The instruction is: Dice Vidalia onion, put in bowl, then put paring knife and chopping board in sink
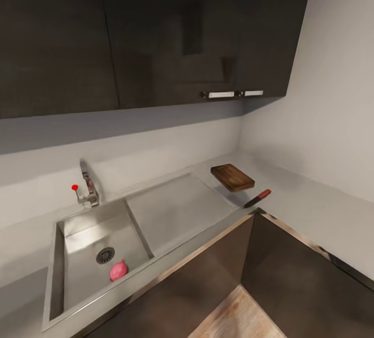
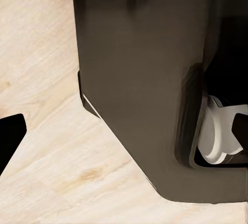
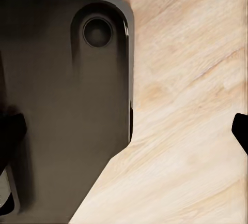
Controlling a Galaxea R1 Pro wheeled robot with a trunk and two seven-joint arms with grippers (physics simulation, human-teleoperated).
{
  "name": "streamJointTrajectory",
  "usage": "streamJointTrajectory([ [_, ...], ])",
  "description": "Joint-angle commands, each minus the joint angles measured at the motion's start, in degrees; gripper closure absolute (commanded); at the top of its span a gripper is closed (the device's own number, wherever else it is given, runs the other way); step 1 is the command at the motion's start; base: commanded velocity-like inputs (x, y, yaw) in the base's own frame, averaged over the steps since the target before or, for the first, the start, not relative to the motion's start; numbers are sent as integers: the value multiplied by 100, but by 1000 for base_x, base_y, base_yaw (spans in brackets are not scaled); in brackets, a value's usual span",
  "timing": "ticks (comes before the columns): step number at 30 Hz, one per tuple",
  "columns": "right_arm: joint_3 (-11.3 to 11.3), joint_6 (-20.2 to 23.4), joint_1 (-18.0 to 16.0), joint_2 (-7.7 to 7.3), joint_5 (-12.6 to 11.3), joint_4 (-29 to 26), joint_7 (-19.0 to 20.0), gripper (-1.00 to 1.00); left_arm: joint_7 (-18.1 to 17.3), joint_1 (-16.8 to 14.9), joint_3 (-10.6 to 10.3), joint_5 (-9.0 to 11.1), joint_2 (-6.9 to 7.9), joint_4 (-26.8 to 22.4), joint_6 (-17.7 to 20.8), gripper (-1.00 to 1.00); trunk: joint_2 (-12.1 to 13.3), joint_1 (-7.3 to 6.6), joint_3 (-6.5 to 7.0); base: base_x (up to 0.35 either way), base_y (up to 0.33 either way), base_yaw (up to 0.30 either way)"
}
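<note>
In the head view the sink (image 1: 78, 275) is set into the grey countertop (image 1: 311, 208) at the lower left. A pinkish-red onion (image 1: 118, 270) lies in the basin just in front of the round drain (image 1: 105, 255). The dark brown chopping board (image 1: 232, 177) rests on the counter right of the drainboard (image 1: 176, 208). Beside its near corner lies the paring knife (image 1: 257, 198), red handle pointing right. The bowl is out of view. My left gripper (image 2: 124, 141) and right gripper (image 3: 124, 131) hang open and empty over the robot's dark base and pale wood floor, far from the counter.
The chrome faucet (image 1: 88, 187) with a red dot stands behind the basin. Dark wall cabinets (image 1: 156, 36) hang above the counter. The counter turns a corner at the right, with dark base cabinets (image 1: 291, 275) below and wood floor (image 1: 239, 317) in front.
</note>
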Motion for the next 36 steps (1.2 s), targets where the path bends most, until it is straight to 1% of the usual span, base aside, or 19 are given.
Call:
streamJointTrajectory([
  [1,1,-12,2,-1,-1,-5,0,-100,2,7,-3,2,-1,-28,46,-100,38,-19,13,275,-180,0],
  [12,1,-12,2,1,-1,-5,0,-100,2,7,-3,2,5,-28,44,-100,479,-260,211,273,-178,0],
  [14,1,-12,2,-1,-1,-6,0,-100,2,7,-3,2,9,-28,38,-100,559,-304,247,111,-68,0],
  [36,1,-15,2,5,-1,-5,0,-100,2,7,4,2,31,-28,20,-100,1441,-787,642,10,-6,0],
])
